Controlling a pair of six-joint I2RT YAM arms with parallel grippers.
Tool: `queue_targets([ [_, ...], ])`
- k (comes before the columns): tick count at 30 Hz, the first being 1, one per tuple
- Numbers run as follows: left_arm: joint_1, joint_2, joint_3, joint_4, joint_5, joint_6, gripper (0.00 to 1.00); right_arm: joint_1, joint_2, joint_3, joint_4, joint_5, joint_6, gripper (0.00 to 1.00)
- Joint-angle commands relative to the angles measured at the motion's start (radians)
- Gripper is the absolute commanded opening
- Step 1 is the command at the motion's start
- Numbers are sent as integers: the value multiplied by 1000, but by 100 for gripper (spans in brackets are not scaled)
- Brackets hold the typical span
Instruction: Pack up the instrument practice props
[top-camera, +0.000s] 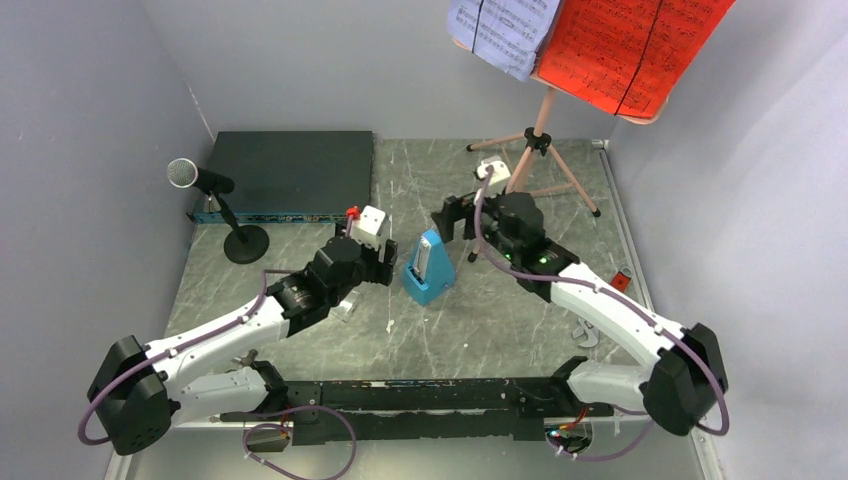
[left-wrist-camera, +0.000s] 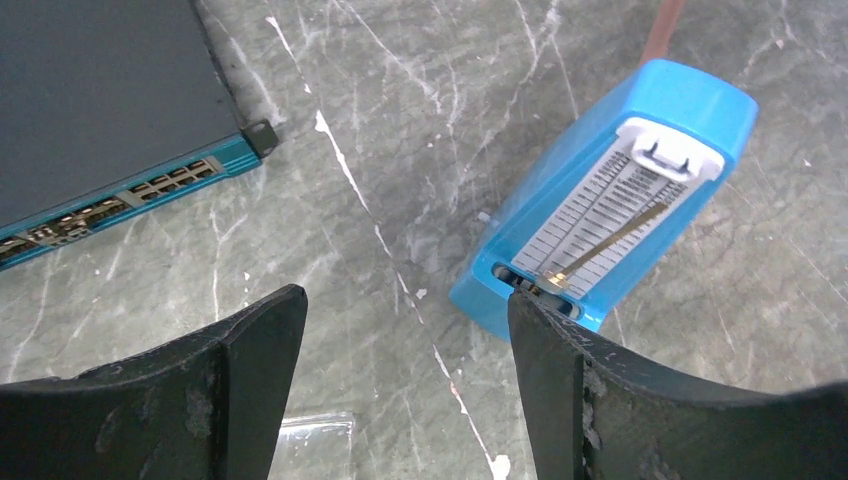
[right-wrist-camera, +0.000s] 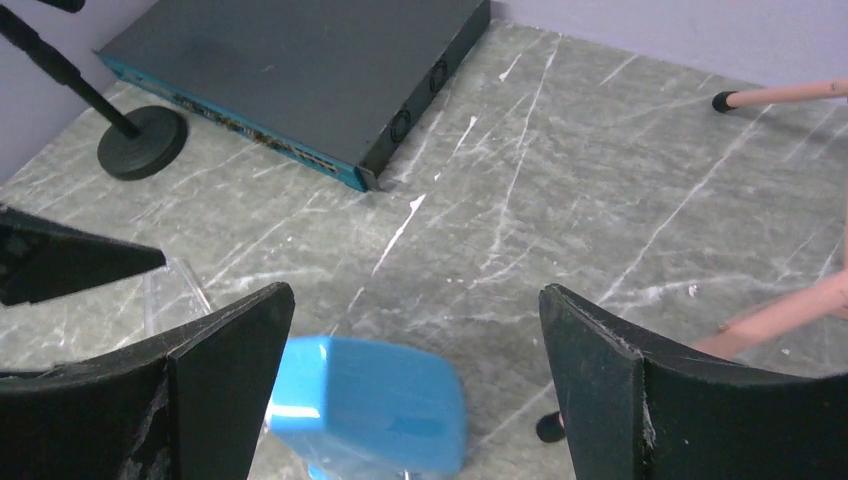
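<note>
Everything here I place from the blue metronome (top-camera: 428, 268), which stands upright on the counter (top-camera: 500, 330) between my two arms, held by neither. My left tool (top-camera: 385, 265) sits just to the left of it at about the same depth, its jaws spread wide and empty. In my left wrist view the metronome's (left-wrist-camera: 610, 200) scale and pendulum face that tool (left-wrist-camera: 405, 310), with its base just beyond the right-hand finger. My right tool (top-camera: 450, 225) hangs just behind the metronome and a little to its right, jaws also wide open and gripping nothing. From the right wrist the metronome (right-wrist-camera: 365, 400) is a blurred blue shape low between the fingers of that tool (right-wrist-camera: 412, 295); I cannot tell whether it touches either one.

Well to the left of the metronome and slightly farther back stands the microphone (top-camera: 205, 180) on its round base. Behind the metronome to the left lies the flat black box (top-camera: 290, 170). Behind it to the right rises the pink music stand (top-camera: 545, 130), carrying the lavender sheet (top-camera: 505, 30) and the red sheet (top-camera: 625, 50) on its board.
</note>
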Motion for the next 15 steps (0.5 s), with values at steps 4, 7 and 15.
queue_targets([
  [4, -3, -36, -20, 83, 123, 5, 79, -88, -126, -167, 136, -283, 16, 98],
  [7, -3, -51, -40, 97, 184, 7, 79, -124, -157, -221, 193, -337, 47, 98],
  [15, -3, -65, -108, 144, 320, -19, 78, -161, -191, -310, 292, -417, 112, 95],
])
